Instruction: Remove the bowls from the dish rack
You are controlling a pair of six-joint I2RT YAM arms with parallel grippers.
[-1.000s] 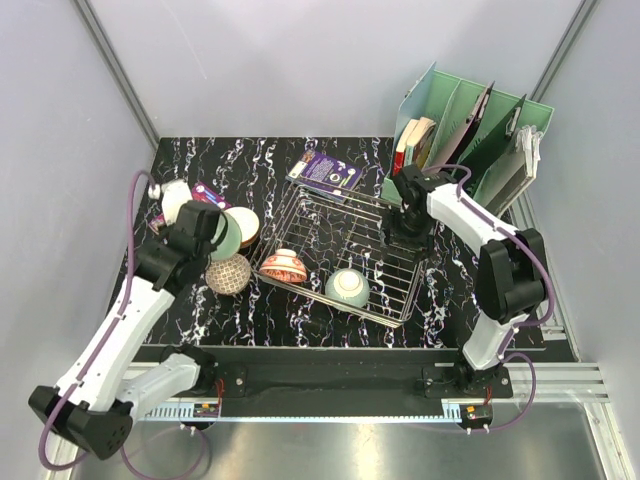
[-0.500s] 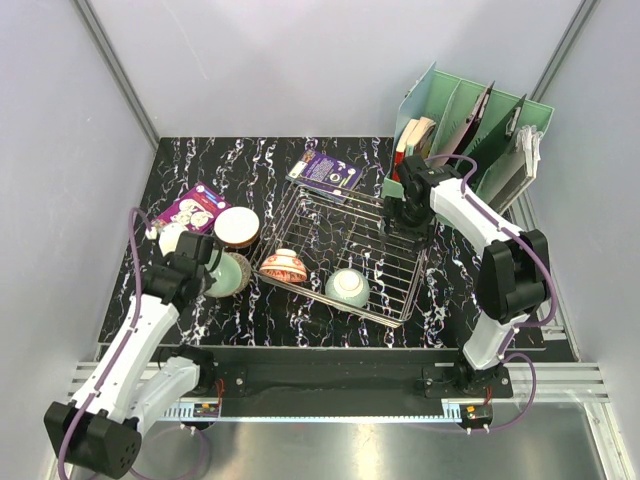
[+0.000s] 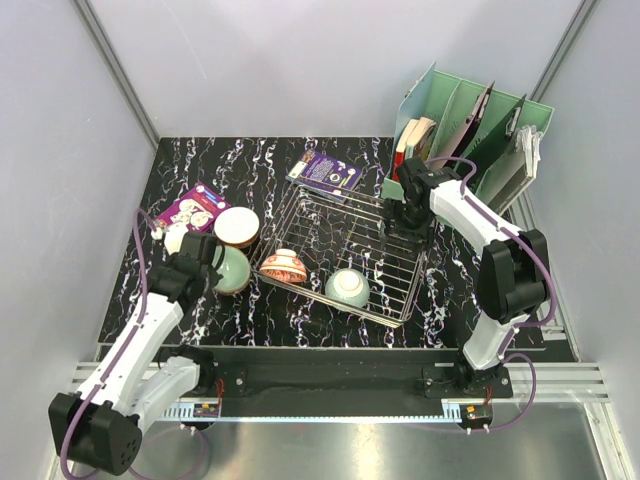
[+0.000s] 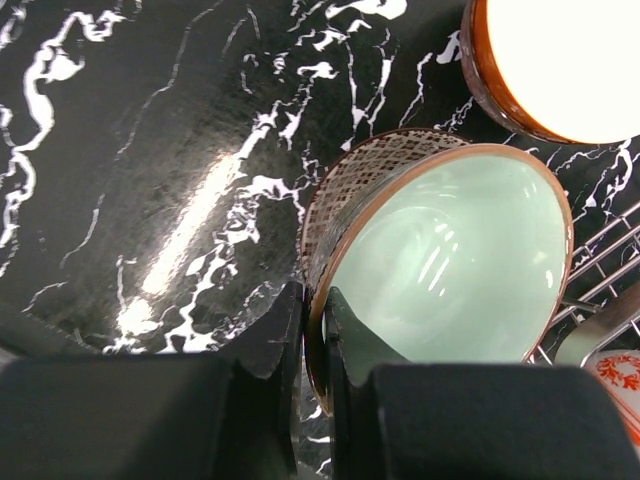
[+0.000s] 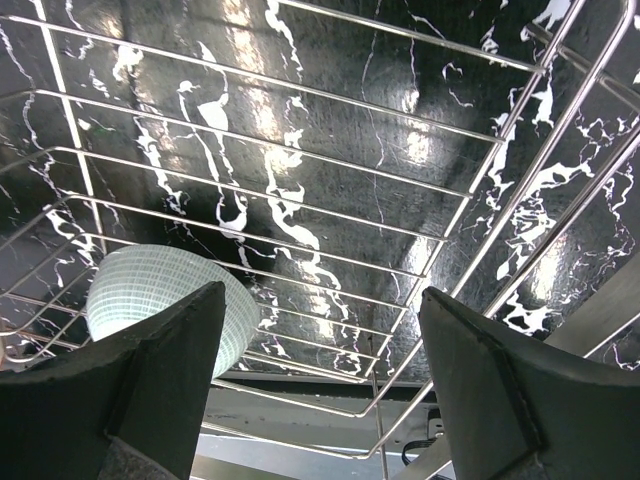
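Note:
My left gripper [image 3: 210, 268] [image 4: 318, 320] is shut on the brown rim of a pale green bowl [image 3: 233, 269] [image 4: 450, 265]. The bowl rests low on the table left of the dish rack [image 3: 400, 285], over a grey patterned bowl [image 4: 365, 185]. An orange bowl with a cream inside [image 3: 237, 226] [image 4: 560, 60] stands just behind it. In the rack are a red floral bowl [image 3: 284, 266] [image 4: 622, 375] and a pale celadon bowl [image 3: 347, 288] [image 5: 150, 295]. My right gripper [image 3: 408, 226] [image 5: 320, 300] is open and empty above the rack's back right part.
A mint-green file organizer [image 3: 470, 135] with books stands at the back right. A purple book [image 3: 325, 172] lies behind the rack. A purple packet [image 3: 193, 208] lies at the left. The rack wires [image 5: 330, 215] lie below my right fingers.
My left gripper carried the green bowl from beside the orange bowl forward and down onto the grey patterned bowl. My right gripper shifted slightly back over the rack.

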